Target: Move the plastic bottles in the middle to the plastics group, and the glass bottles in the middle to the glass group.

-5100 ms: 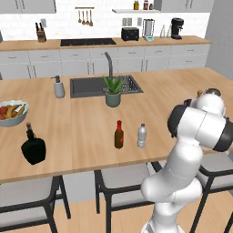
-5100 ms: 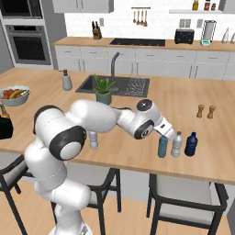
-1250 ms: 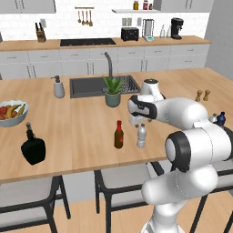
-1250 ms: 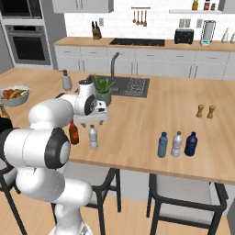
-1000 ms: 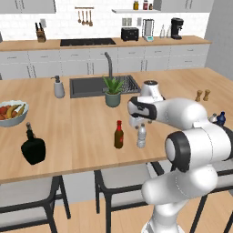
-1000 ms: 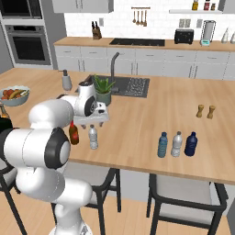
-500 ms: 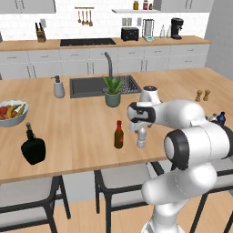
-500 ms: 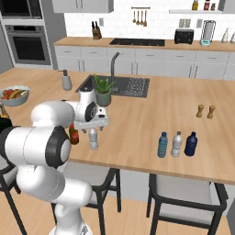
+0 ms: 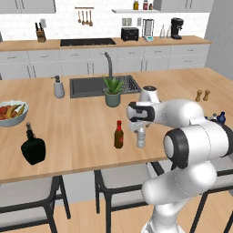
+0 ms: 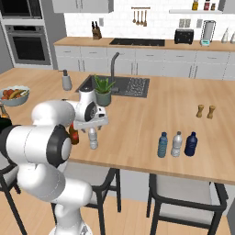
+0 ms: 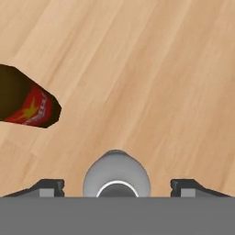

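The whitish plastic bottle with a grey cap [image 9: 141, 138] [image 10: 93, 139] stands near the counter's front edge. My gripper [image 9: 140, 129] [image 10: 93, 129] [image 11: 117, 187] is open right above it. In the hand view the bottle's cap [image 11: 116, 176] sits between the two fingertips [image 11: 47, 187], apart from both. The slim brown glass bottle with a red cap [image 9: 119, 135] [image 11: 27, 103] stands just left of it. The plastics group [image 10: 177, 144], with a blue-capped bottle [image 10: 162, 145] and a dark-blue-capped one [image 10: 191, 143], is far to the right. The squat black glass bottle [image 9: 33, 148] is at the far left.
A potted plant [image 9: 112, 91] and the sink [image 9: 91, 85] lie behind the bottles. A grey soap dispenser [image 9: 58, 87] and a fruit bowl [image 9: 11, 112] are to the left, two brown shakers [image 10: 205, 111] to the right. Stools stand under the counter's front edge.
My gripper has come over from the plastics group on the right to the grey-capped bottle. The bottles have not moved.
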### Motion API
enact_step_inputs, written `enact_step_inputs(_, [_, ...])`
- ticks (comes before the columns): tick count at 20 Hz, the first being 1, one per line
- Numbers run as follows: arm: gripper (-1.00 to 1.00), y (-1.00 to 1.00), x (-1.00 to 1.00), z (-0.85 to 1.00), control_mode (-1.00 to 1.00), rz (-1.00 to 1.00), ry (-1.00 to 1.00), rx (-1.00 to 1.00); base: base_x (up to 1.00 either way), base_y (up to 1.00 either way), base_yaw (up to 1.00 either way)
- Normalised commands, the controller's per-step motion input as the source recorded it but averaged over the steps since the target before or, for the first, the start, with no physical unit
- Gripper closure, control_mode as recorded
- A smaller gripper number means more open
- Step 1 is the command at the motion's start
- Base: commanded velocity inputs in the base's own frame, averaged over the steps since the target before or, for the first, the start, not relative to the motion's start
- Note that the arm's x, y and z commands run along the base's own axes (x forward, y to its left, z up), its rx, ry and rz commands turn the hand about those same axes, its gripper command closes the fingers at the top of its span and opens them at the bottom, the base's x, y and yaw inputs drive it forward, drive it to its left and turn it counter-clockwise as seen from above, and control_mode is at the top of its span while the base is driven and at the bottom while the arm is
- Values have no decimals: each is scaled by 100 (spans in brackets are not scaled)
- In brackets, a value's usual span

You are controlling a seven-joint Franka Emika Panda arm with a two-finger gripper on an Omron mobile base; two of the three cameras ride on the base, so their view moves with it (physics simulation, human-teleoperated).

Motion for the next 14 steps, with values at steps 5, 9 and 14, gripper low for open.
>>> enact_step_inputs(5, [100,-5,-6,-4,-100,11,0,1,0,0,0])
enact_step_inputs(9, [100,-31,-29,21,-100,2,-4,2,0,0,0])
enact_step_inputs(14, [100,-60,-39,42,-100,-1,-4,5,0,0,0])
